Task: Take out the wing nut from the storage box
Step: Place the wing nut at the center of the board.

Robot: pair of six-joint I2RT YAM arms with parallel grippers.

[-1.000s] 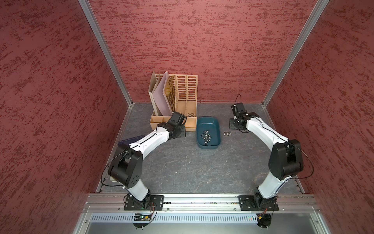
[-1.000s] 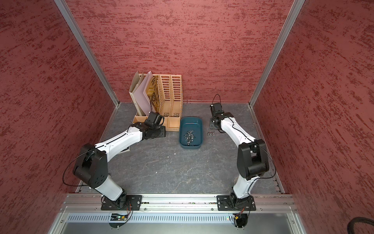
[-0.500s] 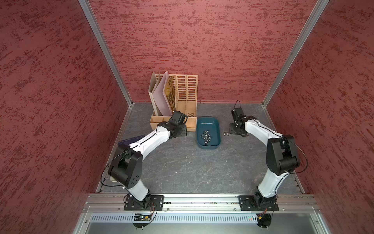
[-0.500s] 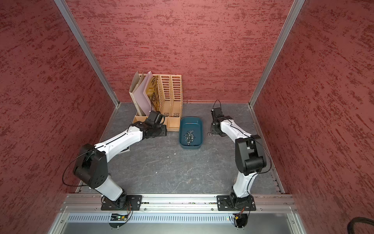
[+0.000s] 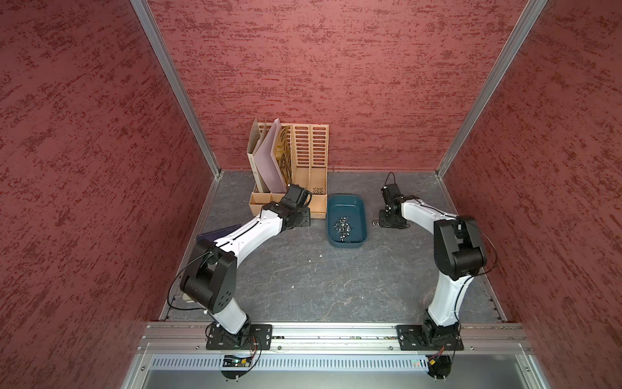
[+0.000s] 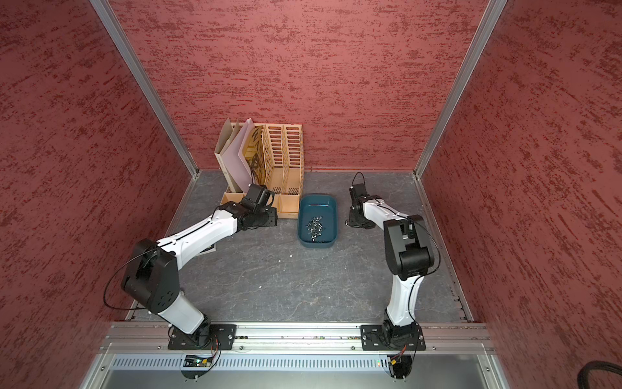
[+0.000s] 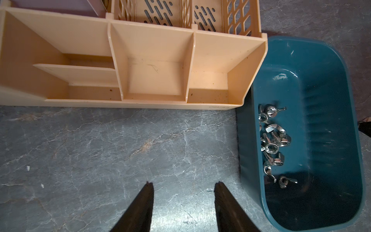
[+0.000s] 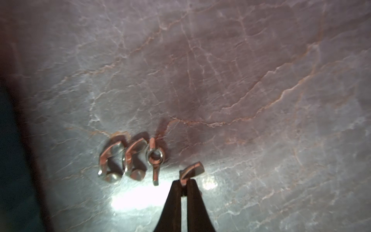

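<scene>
Blurred wing nut (image 8: 192, 170): its body seems hidden between the right fingers (image 8: 173, 202).

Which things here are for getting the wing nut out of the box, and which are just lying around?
For the job: box, nuts inside it, wing nut pinched by right gripper, three nuts already out.
Just lying about: file organiser, folders, dark blue flat thing.
</scene>
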